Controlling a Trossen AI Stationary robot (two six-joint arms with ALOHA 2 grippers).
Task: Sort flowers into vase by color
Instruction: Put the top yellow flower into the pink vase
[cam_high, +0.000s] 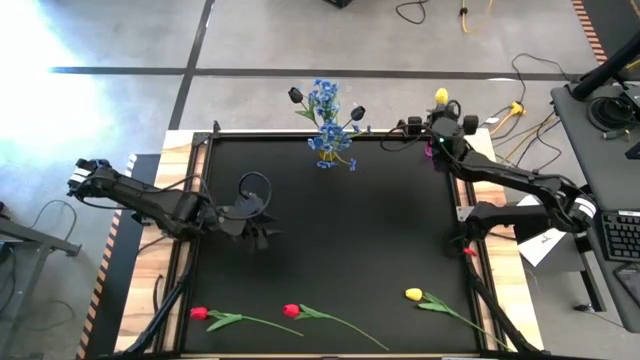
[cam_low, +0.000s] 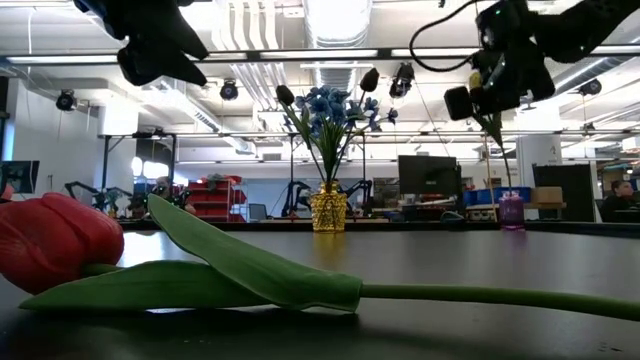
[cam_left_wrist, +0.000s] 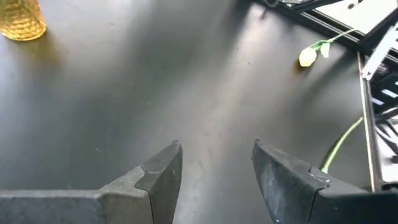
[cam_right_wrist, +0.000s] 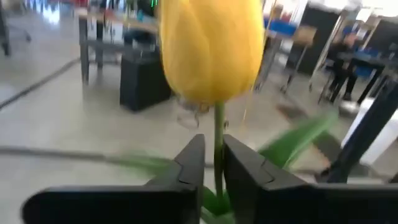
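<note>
My right gripper (cam_high: 439, 113) is over the table's far right corner, shut on a yellow tulip (cam_right_wrist: 211, 46) whose head (cam_high: 441, 96) is up. Its stem (cam_low: 497, 150) hangs down above a small purple vase (cam_low: 512, 210). A gold vase (cam_low: 327, 208) at the far edge holds blue sprays (cam_high: 325, 100) and black tulips (cam_high: 296, 95). Two red tulips (cam_high: 199, 313) (cam_high: 291, 311) and another yellow tulip (cam_high: 413, 294) lie flat along the near edge. My left gripper (cam_high: 262, 234) is open and empty above the table's left half. My right gripper pinches the yellow tulip's stem (cam_right_wrist: 217, 149) between its two fingers, just below the head. The fingers come about level, pointing toward the far edge, and lie across the stem. The tulip is lifted clear and upright, with the leaves and lower stem hanging below the fingers.
The middle of the black mat (cam_high: 350, 230) is bare. Cables (cam_high: 520, 110) and a desk with a keyboard (cam_high: 620, 235) lie beyond the right edge. In the low view the nearest red tulip (cam_low: 55, 240) and its leaf fill the foreground.
</note>
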